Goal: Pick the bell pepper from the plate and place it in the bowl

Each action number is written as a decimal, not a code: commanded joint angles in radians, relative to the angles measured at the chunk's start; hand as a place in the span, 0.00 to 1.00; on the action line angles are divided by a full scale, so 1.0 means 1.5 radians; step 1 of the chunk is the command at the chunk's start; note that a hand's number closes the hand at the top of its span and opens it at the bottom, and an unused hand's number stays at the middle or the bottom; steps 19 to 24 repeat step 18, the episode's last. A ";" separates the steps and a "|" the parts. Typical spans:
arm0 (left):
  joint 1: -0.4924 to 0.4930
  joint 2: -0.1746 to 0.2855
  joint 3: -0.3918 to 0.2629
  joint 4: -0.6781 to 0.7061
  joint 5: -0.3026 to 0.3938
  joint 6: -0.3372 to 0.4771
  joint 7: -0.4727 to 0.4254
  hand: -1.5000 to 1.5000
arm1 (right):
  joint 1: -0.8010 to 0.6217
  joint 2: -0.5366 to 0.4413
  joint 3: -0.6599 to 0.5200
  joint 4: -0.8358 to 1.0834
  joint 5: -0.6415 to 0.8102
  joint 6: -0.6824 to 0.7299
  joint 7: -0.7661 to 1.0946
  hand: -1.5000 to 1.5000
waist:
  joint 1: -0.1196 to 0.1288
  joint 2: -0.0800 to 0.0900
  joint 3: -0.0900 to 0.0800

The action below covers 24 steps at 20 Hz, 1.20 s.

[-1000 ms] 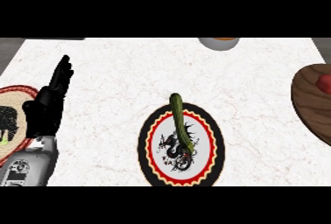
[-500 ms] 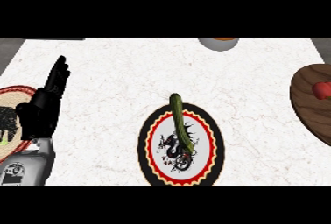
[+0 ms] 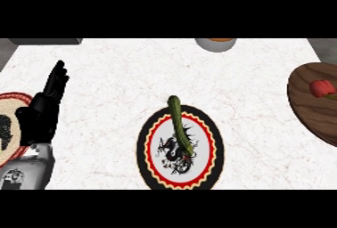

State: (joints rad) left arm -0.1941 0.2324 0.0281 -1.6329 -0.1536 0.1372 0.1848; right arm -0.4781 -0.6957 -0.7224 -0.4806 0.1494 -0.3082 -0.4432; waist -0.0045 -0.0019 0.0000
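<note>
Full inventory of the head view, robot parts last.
counter: 1, white marbled, whole view
dragon plate: 1, black-red-white, centre front
long green vegetable: 1, green, on dragon plate, tip over far rim
wooden dish: 1, brown, right edge
red item: 1, red, on wooden dish, probably bell pepper
bowl: 1, pale and orange, far edge
patterned plate: 1, beige, red rim, left edge behind hand
grey object: 1, grey, far left corner
left hand: 1, black, fingers straight, resting left
left forearm: 1, grey, lower left
right hand: not in view

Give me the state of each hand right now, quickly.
Left hand: open, fingers straight, holding nothing, resting at the view's left edge.
Right hand: not in view.
</note>
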 commanded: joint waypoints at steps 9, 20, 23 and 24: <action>-0.055 0.005 0.032 0.062 0.001 -0.011 -0.006 0.50 | 0.271 0.095 -0.022 -0.326 -0.142 0.197 0.017 0.00 | -0.012 -0.001 -0.001; 0.000 -0.016 0.015 0.003 -0.027 -0.010 0.004 0.50 | 0.439 0.197 -0.035 -0.572 -0.191 0.222 0.052 0.00 | -0.002 0.000 0.000; 0.000 -0.016 0.015 0.003 -0.027 -0.010 0.004 0.50 | 0.439 0.197 -0.035 -0.572 -0.191 0.222 0.052 0.00 | -0.002 0.000 0.000; 0.000 -0.016 0.015 0.003 -0.027 -0.010 0.004 0.50 | 0.439 0.197 -0.035 -0.572 -0.191 0.222 0.052 0.00 | -0.002 0.000 0.000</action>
